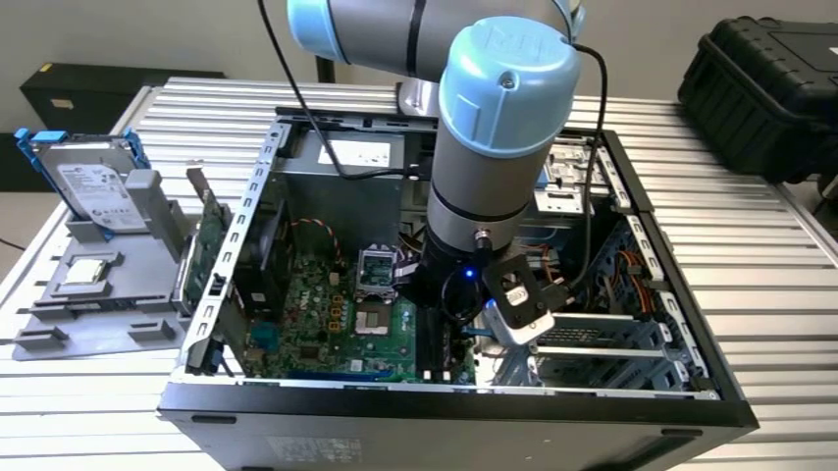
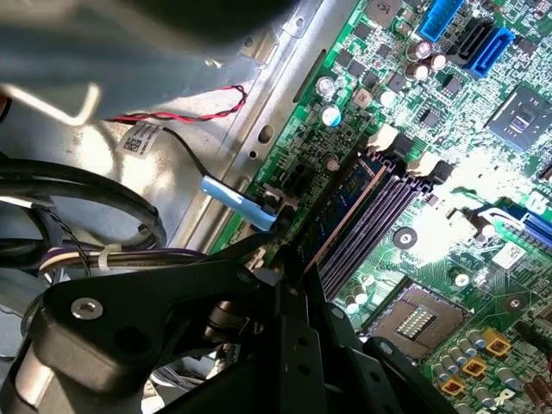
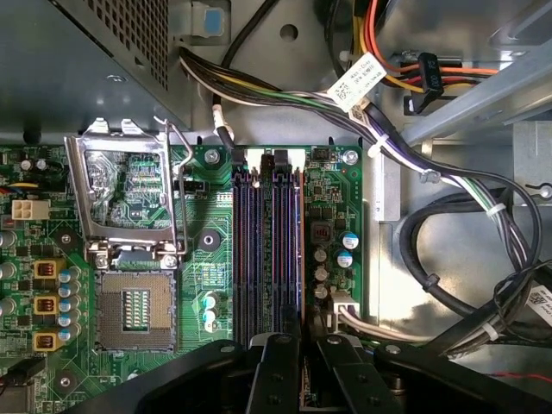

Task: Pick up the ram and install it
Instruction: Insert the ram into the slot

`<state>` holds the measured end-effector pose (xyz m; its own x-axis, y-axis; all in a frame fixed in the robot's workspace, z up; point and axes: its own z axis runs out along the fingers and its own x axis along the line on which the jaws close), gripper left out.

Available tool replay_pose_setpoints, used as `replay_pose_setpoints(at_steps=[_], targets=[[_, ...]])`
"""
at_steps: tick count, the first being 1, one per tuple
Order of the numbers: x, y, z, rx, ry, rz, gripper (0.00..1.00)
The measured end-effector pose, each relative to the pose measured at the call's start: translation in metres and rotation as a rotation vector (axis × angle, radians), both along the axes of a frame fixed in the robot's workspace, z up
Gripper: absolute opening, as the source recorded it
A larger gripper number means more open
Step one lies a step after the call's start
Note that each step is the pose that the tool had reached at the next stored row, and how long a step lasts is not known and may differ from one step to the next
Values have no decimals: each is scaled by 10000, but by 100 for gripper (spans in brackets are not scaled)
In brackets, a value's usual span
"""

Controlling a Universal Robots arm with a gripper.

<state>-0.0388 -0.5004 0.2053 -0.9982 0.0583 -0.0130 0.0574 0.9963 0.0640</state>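
Observation:
The ram [image 2: 341,207] is a thin dark blue-green stick seen edge-on, standing along the outermost of the motherboard's memory slots [image 2: 373,226], next to the board's edge. My gripper [image 2: 289,276] is shut on the end of it nearest the camera, black fingers [image 2: 259,302] pressed to either side. In the first wrist view the ram [image 3: 300,259] runs as a narrow line beside the dark slots [image 3: 259,250], with the gripper [image 3: 304,349] over its near end. In the exterior view the gripper [image 1: 439,309] reaches down into the open computer case [image 1: 458,394] over the green motherboard [image 1: 328,314].
The open processor socket [image 3: 129,302] lies beside the slots. Bundled cables [image 3: 448,250] crowd the other side, near a drive cage [image 1: 602,343]. Outside the case, a grey tray [image 1: 78,324] carries a hard drive [image 1: 98,182] and an expansion card [image 1: 210,245]. A black box [image 1: 766,78] stands behind.

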Motion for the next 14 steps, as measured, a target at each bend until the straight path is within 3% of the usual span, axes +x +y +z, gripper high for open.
replay_pose_setpoints(at_steps=[2,3,10,14], targets=[[0,0,-1,1,0,0,0],[0,-1,-3,0,-4,-2,100],[1,0,9,5,-1,0,100],[0,1,104,6,-1,0,100]])
